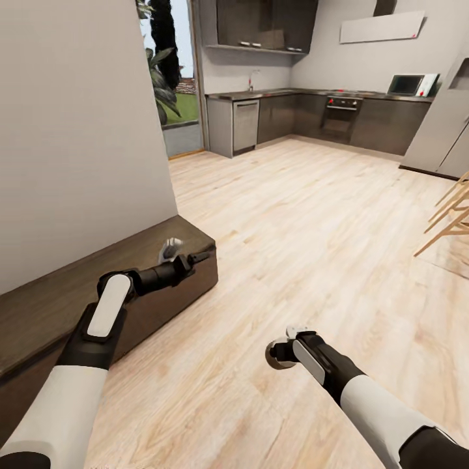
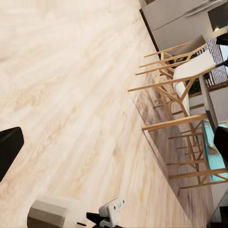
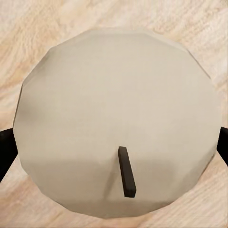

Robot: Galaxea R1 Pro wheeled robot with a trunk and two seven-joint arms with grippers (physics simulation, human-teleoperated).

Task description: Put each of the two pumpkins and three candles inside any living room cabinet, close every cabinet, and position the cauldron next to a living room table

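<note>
A beige candle with a short dark wick hangs low over the wooden floor, and my right gripper is shut on it. In the right wrist view the candle has a dark finger at each side of its flat top. The same candle shows in the left wrist view. The long, low dark-brown cabinet runs along the wall at the left, its front closed. My left gripper hovers over the cabinet's far end, open and empty, its fingers wide apart.
A grey wall stands right behind the cabinet. Light wooden chairs are at the right; the left wrist view shows chairs and a table. A dark kitchen lines the far side, beyond open wood floor.
</note>
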